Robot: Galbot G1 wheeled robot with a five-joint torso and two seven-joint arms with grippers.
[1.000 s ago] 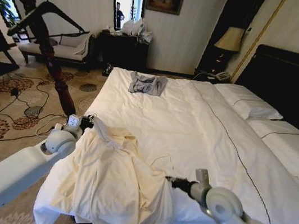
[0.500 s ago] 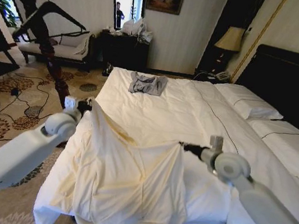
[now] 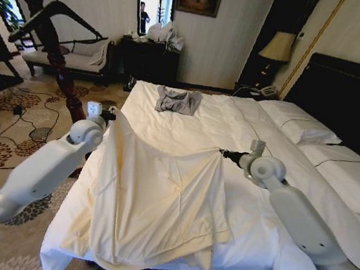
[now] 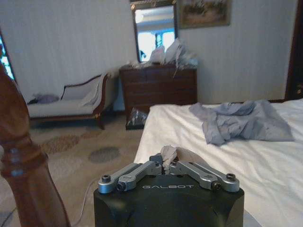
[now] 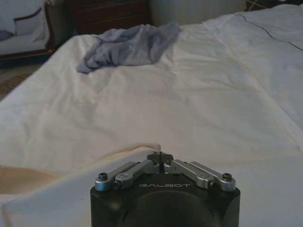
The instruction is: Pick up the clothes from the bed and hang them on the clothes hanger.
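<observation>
The cream long-sleeved clothes (image 3: 156, 200) hang spread between my two grippers above the near part of the bed (image 3: 236, 127). My left gripper (image 3: 110, 115) is shut on one upper corner of the clothes (image 4: 171, 153), at the bed's left edge. My right gripper (image 3: 223, 153) is shut on the other upper corner, and the cream edge (image 5: 118, 158) shows right at its closed tips (image 5: 160, 157). The lower part of the clothes drapes over the bed's front edge. A black triangular clothes hanger (image 3: 61, 17) hangs on the dark wooden stand at the left.
A grey-blue garment (image 3: 177, 100) lies at the far end of the bed. The tall dark coat stand (image 3: 65, 82) rises just left of my left arm. A dark dresser (image 3: 147, 58), a chaise (image 3: 68, 59), floor cables and a bedside lamp (image 3: 275, 47) are beyond.
Both grippers have risen and moved away from me, lifting the clothes off the bed and stretching them into a hanging sheet. The right gripper climbed the most.
</observation>
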